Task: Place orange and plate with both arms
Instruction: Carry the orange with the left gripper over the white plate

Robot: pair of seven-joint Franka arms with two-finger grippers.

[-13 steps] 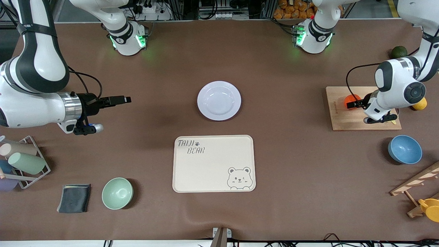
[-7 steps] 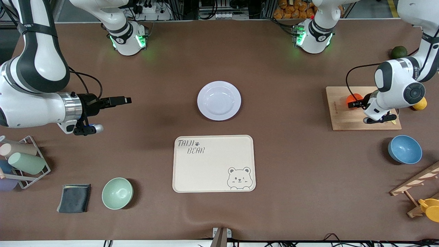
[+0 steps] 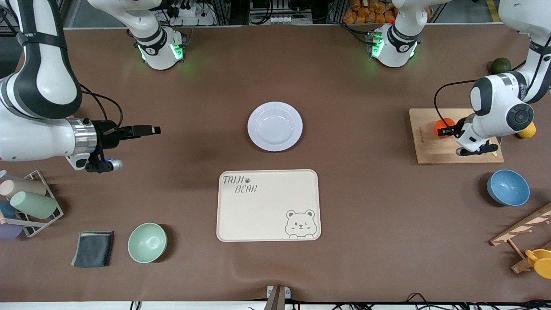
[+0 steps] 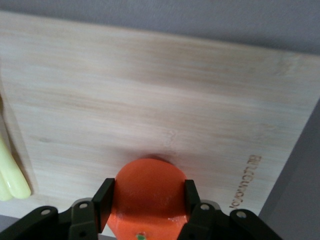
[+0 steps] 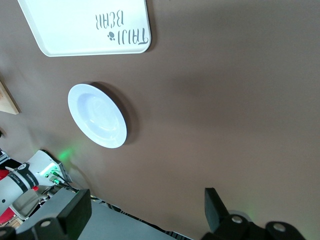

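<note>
The orange rests on a wooden cutting board at the left arm's end of the table. My left gripper is shut on the orange, with one black finger pressed on each side of it. The pale plate lies flat at the table's middle, farther from the front camera than the bear-print tray. My right gripper hangs open over bare table toward the right arm's end, beside the plate, holding nothing.
Near the board are a dark green fruit, a yellow lemon and a blue bowl. A mint bowl, a dark cloth and a cup rack sit toward the right arm's end.
The left gripper's fingers closed onto the orange on the board. The right arm drew back slightly toward its end of the table and stayed open.
</note>
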